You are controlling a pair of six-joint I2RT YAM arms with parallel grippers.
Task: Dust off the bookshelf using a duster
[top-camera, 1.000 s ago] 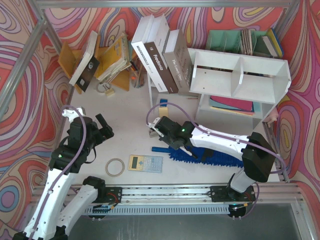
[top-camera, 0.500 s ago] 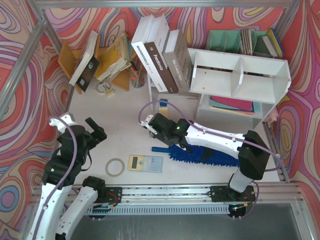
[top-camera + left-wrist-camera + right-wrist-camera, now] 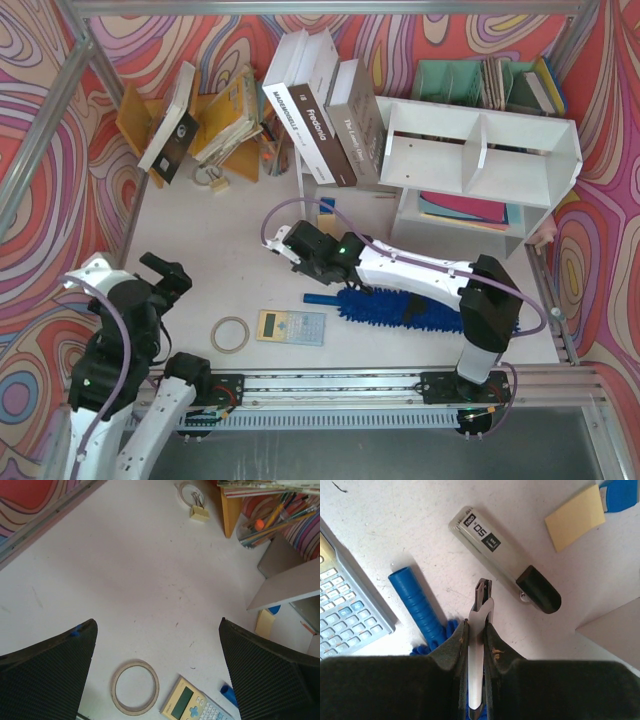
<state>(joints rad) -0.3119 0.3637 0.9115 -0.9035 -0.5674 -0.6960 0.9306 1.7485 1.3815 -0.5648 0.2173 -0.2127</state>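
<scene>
Duster point(image 3: 400, 308), one, lies flat; right end effector point(image 3: 476, 631) pinches white strip point(image 3: 481, 602), left end effector point(image 3: 157, 625) wide.

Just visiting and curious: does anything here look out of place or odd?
Yes. The right gripper is pinching a slim white flat strip with a dark tip, while the long bright-blue fluffy duster it needs lies unheld on the white table beneath its arm.

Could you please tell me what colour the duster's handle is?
Blue. The duster handle shows best in the right wrist view.
</scene>
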